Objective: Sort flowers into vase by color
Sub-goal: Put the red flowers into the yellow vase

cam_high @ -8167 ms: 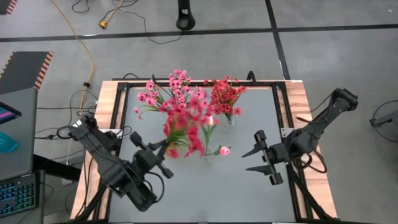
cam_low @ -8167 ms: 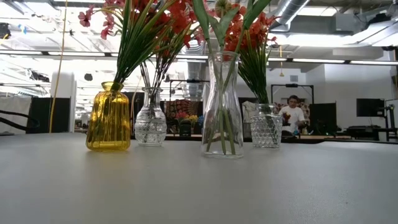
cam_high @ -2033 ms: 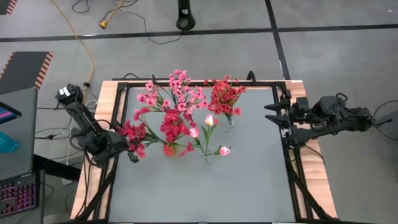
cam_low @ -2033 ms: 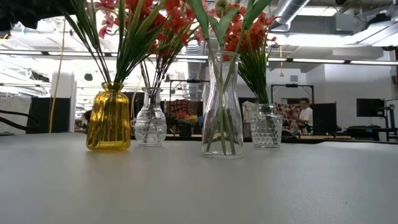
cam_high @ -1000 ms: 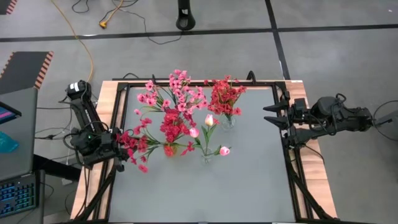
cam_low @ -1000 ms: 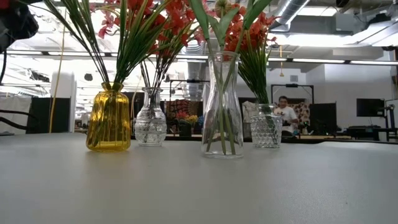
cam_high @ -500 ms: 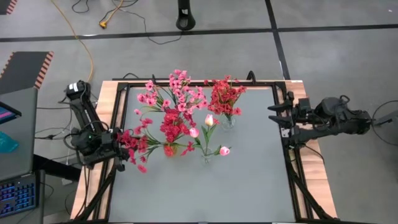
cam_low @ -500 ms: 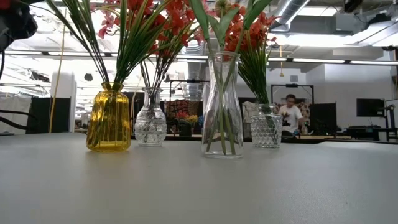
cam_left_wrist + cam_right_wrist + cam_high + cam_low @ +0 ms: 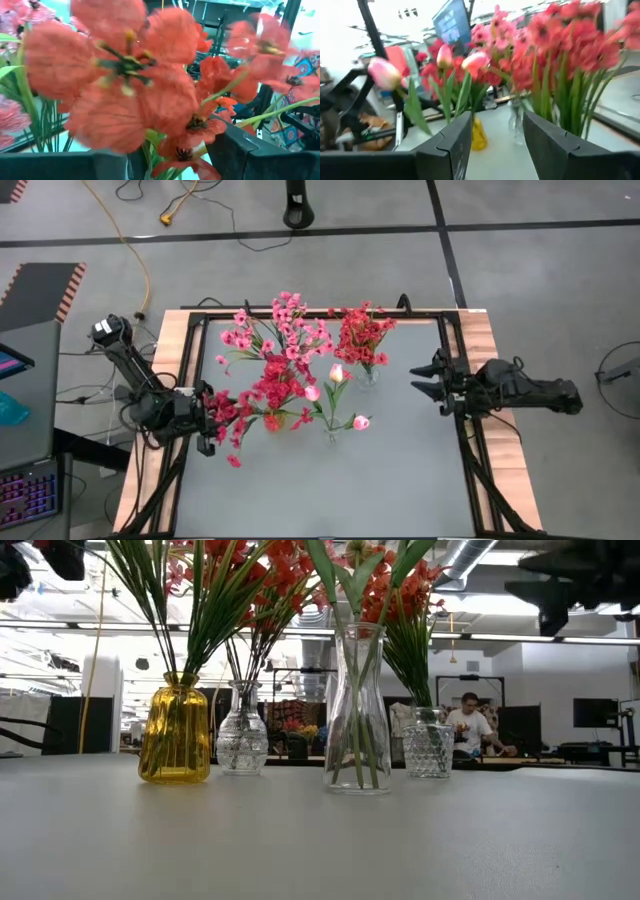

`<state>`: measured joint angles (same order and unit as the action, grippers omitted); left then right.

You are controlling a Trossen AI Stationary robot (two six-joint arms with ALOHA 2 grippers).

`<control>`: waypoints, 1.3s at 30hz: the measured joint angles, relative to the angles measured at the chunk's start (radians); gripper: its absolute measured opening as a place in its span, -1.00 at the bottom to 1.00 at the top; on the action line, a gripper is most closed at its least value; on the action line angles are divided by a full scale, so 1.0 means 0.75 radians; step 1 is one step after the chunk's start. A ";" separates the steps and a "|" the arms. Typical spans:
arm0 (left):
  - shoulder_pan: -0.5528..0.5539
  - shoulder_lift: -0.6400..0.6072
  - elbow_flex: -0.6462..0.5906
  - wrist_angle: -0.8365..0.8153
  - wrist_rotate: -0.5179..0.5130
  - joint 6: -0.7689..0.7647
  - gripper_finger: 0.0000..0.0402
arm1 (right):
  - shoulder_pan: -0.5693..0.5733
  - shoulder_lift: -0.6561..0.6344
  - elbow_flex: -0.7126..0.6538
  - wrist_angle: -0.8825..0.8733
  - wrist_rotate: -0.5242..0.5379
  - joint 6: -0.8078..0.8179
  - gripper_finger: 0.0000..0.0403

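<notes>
High view: shows the left gripper (image 9: 203, 420) at the left edge of the table (image 9: 400, 480), nosed into a spray of red sprigs (image 9: 228, 416). Has crept slightly inward over the last second and nudged the spray along with it.

Low view: traces the leaning green stems down into the yellow vase (image 9: 175, 730), so counts those sprigs as already placed rather than carried.

Left wrist view: fills with red blossoms (image 9: 125, 75) between two wide-set fingers (image 9: 260, 155). Finds no pinch on any stem. Reads as jaws spread and no longer gripping.

Bigger change on the other side. Finds the right gripper (image 9: 422, 383) out over the table's right rail, whereas half a second ago sat slightly farther back. Points toward the vases with jaws apart and nothing between them. Confirmed in the right wrist view by both fingers (image 9: 445, 145) spread and bare, facing pale pink tulip buds (image 9: 445, 56) and a red bunch (image 9: 570, 40).

Suggests the next move passes to the right arm. Looks close to sorted:
- pink sprigs (image 9: 285, 325) at the back
- tulip buds in the tall clear vase (image 9: 358, 710)
- red bunch in the faceted glass vase (image 9: 429, 748)

Cannot tell whether the lowest red blossom (image 9: 233, 461) hangs from the spray or lies on the table.
</notes>
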<state>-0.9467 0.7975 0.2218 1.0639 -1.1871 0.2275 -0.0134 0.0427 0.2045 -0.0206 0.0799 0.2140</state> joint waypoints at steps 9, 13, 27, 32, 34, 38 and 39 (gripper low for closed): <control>0.074 -0.007 0.000 -0.153 0.095 -0.078 -0.19 | -0.141 -0.056 -0.194 0.107 -0.049 0.012 0.00; 0.148 -0.011 0.000 -0.197 0.205 -0.118 -0.19 | -0.185 -0.053 -0.260 0.194 -0.135 0.032 0.00; 0.463 -0.038 -0.001 -0.381 0.466 0.024 -0.19 | -0.231 -0.054 -0.262 0.143 -0.145 0.063 0.00; 0.592 -0.135 -0.001 -0.497 0.648 0.066 -0.19 | -0.231 -0.054 -0.262 0.081 -0.143 0.029 0.00; 0.654 -0.190 -0.001 -0.592 0.687 0.062 -0.19 | -0.231 -0.053 -0.262 0.068 -0.129 0.030 0.00; 0.766 -0.319 -0.001 -0.837 0.754 0.007 -0.19 | -0.231 -0.054 -0.262 0.061 -0.127 0.030 0.00; 0.791 -0.351 -0.001 -0.891 0.786 -0.006 -0.19 | -0.231 -0.054 -0.262 0.061 -0.126 0.030 0.00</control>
<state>-0.3538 0.5341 0.2214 0.3954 -0.5973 0.2229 -0.1864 0.0025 0.0078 0.0252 -0.0148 0.2362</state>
